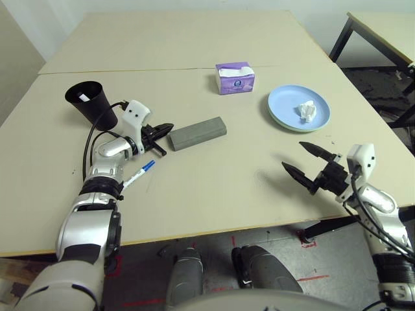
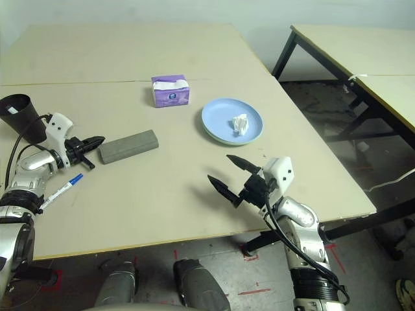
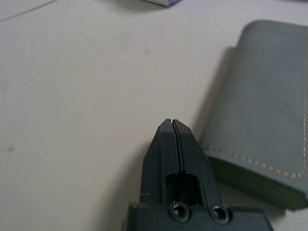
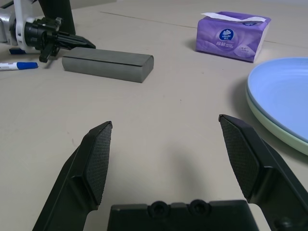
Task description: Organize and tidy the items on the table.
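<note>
A grey glasses case (image 1: 198, 133) lies left of the table's middle. My left gripper (image 1: 168, 127) is shut and empty, its tips at the case's left end (image 3: 269, 120). A white blue-capped marker (image 1: 139, 173) lies just in front of that arm. The black cup (image 1: 93, 103) stands upright at the far left with something white inside. At the right, a crumpled tissue (image 1: 306, 111) sits on a light-blue plate (image 1: 285, 103) stacked on a green one (image 4: 284, 137). My right gripper (image 1: 295, 157) hangs open and empty over bare table (image 1: 220, 188) in front of the plates.
A purple tissue pack (image 1: 235, 78) stands behind the case, near the seam line. A separate black-legged table (image 2: 363, 45) stands off to the right. The table's front edge runs close under both forearms.
</note>
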`<act>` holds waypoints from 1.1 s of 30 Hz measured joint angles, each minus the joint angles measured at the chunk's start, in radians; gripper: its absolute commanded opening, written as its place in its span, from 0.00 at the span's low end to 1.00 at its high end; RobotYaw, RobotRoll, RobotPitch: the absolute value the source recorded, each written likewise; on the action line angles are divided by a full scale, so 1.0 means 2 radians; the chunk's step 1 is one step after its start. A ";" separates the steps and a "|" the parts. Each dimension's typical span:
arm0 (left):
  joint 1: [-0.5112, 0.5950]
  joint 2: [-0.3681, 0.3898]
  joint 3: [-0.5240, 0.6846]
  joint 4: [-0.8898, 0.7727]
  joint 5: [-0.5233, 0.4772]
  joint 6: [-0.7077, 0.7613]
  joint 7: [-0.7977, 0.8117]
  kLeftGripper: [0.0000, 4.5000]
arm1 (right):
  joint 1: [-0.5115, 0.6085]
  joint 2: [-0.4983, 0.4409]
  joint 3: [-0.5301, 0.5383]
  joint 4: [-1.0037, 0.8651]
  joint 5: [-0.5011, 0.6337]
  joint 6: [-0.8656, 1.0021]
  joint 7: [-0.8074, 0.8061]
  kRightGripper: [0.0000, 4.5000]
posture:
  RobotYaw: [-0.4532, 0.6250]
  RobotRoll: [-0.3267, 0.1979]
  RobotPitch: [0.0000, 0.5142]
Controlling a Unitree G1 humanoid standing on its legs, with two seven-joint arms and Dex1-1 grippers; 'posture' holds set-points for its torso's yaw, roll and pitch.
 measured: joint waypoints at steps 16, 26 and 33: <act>0.002 0.033 0.018 -0.056 -0.034 0.060 -0.016 0.01 | -0.001 0.002 0.010 0.002 0.000 0.004 0.012 1.00 | 0.34 0.62 0.26; 0.056 0.133 0.026 -0.253 -0.078 0.195 -0.082 0.01 | -0.027 0.002 0.037 0.016 0.000 -0.012 0.068 1.00 | 0.39 0.62 0.29; 0.103 0.246 0.019 -0.407 -0.100 0.360 -0.141 0.36 | -0.045 0.007 0.074 0.024 0.004 -0.028 0.133 1.00 | 0.41 0.62 0.30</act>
